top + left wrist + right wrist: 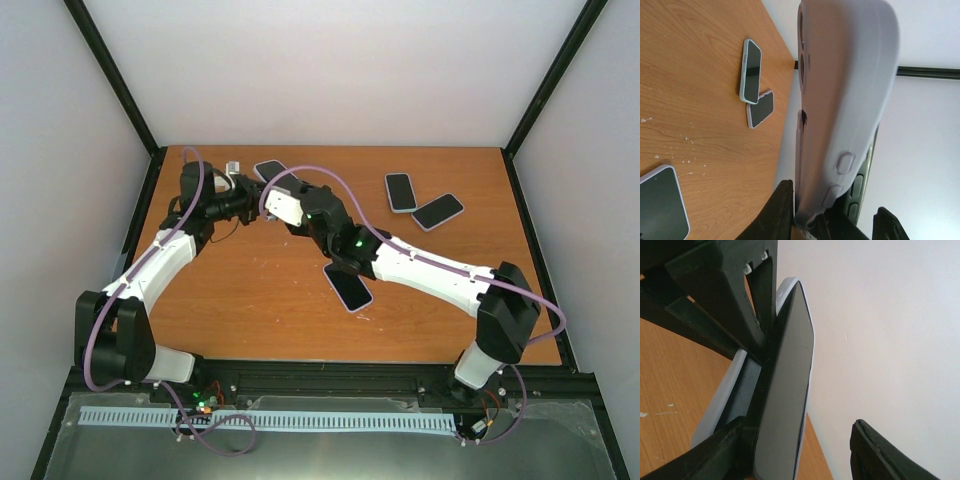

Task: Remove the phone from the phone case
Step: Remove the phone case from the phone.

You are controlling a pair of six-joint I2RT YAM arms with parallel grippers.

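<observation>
**Left pincer [835, 217]** – Closed on the phone case [845, 100]. The black jaws clamp one end of the lavender case, and its back, side buttons and camera cut-out face the left wrist camera. The case is held off the counter [250, 310], over the far-left part near the back edge.

**Right pincer [800, 440]** – Open. It straddles the held unit from the screen side. One finger [722, 452] sits against the lavender edge. The other finger stands clear of the glass, with bare wall showing in between.

**Phone [785, 390]** – In the case, dark screen towards the right wrist camera. Along one long side a lavender strip stands off from the dark slab, with a shadowed gap between them. The views do not show whether that side of the phone has left the case.

**Other items on the counter**
- Two spare handsets [400, 191] lie at the far right, screens up – their ends touch at an angle.
- A third handset [348, 287] lies screen up near the middle, partly under the right forearm.
- Pale specks are scattered on the wood beside it.
</observation>
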